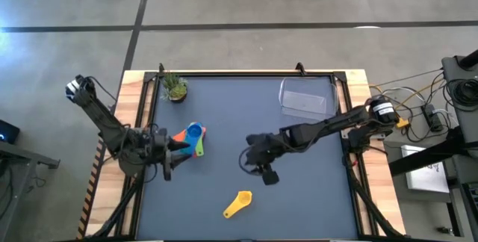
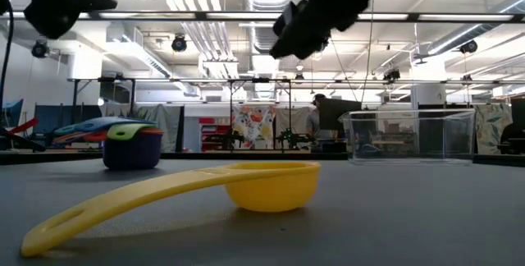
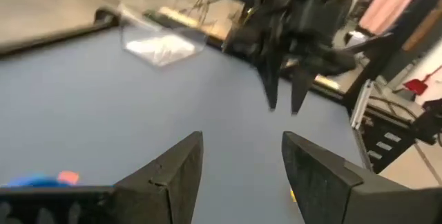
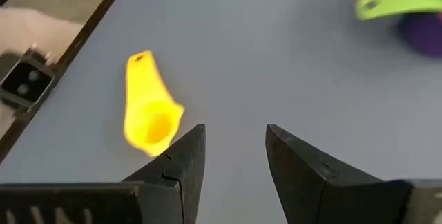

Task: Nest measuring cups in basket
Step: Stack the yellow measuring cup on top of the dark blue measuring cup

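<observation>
Jaws on both grippers stand parted and empty; the right gripper (image 1: 263,169) should next descend onto the yellow cup (image 1: 238,204), nesting unfinished.

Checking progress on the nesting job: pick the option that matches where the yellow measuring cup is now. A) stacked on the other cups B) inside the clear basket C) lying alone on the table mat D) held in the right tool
C: the yellow measuring cup lies by itself on the mat, apart from the stack of cups and the basket, with the right tool empty above the mat.
</observation>
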Motion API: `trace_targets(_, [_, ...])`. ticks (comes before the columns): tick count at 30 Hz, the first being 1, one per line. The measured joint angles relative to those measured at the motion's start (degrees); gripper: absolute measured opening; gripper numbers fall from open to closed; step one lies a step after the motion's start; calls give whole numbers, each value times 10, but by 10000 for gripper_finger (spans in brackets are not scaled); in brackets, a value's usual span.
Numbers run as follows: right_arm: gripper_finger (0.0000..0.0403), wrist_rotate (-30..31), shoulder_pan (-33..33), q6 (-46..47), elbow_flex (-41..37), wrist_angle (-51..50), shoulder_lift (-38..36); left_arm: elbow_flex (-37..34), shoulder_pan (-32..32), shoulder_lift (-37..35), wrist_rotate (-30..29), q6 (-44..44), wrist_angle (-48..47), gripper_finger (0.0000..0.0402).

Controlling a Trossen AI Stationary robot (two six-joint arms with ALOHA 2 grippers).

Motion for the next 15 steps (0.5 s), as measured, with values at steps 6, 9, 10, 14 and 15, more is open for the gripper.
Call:
trace_targets(6, [145,44,40,6,-25,29,1,0,0,71,-30,92,133,180])
trace_targets(9, [144,50,57,11,-39,60,1,0,0,117,-56,125,197,180])
trace_targets(10, [144,49,63,12,-43,69,1,0,0,132,-62,132,217,180])
trace_targets(14, [148,49,78,37,-57,95,1,2,0,194,-65,156,293,180])
trace_targets(15, [149,49,80,45,-59,99,1,2,0,208,-65,162,311,180])
